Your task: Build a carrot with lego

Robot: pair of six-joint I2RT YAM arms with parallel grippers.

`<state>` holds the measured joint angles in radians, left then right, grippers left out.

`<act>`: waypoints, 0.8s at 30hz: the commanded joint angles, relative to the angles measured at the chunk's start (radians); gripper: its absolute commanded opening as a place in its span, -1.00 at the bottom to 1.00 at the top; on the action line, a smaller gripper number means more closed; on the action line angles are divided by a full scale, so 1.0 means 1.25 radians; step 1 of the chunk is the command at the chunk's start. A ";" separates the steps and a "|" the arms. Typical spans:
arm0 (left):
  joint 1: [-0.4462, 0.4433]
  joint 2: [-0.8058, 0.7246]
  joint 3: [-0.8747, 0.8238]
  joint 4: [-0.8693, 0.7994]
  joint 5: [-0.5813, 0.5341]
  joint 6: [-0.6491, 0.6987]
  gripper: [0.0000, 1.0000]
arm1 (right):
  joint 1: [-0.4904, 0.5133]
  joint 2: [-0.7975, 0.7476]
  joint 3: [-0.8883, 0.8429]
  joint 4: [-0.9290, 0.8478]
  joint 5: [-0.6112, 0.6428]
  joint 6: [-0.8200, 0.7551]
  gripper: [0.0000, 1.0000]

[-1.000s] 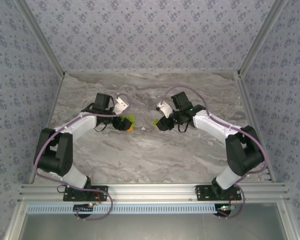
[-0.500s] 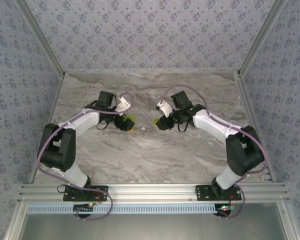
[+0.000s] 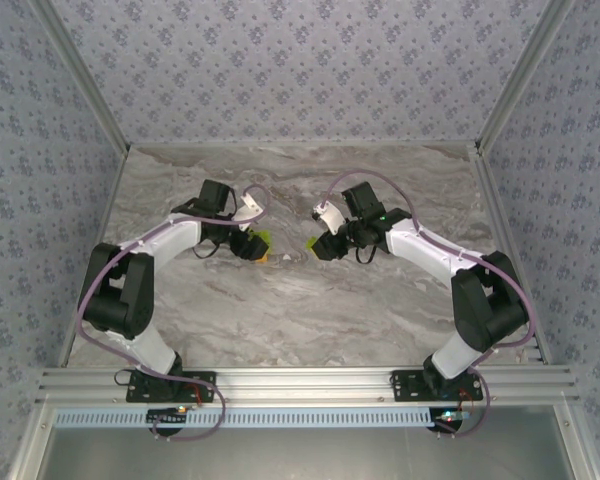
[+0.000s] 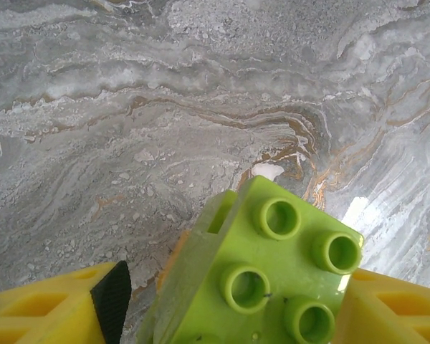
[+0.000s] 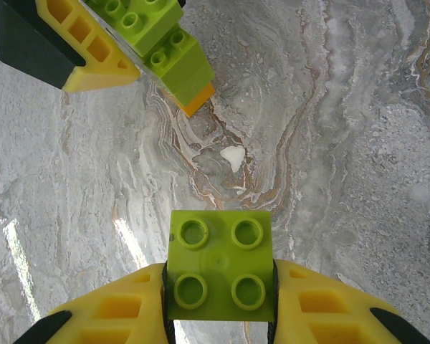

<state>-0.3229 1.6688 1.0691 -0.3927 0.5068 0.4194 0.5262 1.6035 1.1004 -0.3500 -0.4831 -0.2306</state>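
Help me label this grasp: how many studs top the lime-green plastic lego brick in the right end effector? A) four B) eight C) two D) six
A: four round studs, two by two, show on the lime-green plastic lego brick clamped in the right end effector.

bare table (image 3: 300,310) near bases, carrot (image 5: 175,61) and green brick (image 5: 219,265) flank middle gap
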 commanded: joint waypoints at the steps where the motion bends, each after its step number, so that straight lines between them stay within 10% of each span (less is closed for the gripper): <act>1: -0.006 -0.001 0.012 -0.023 0.028 0.015 0.42 | -0.001 -0.004 0.007 -0.016 0.005 -0.014 -0.51; 24: -0.022 0.009 0.022 -0.054 0.026 0.027 0.08 | -0.001 -0.017 -0.004 -0.002 -0.008 -0.010 -0.52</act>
<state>-0.3389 1.6691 1.0691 -0.4229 0.5095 0.4305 0.5259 1.6035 1.1004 -0.3489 -0.4839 -0.2306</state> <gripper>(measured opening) 0.535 0.325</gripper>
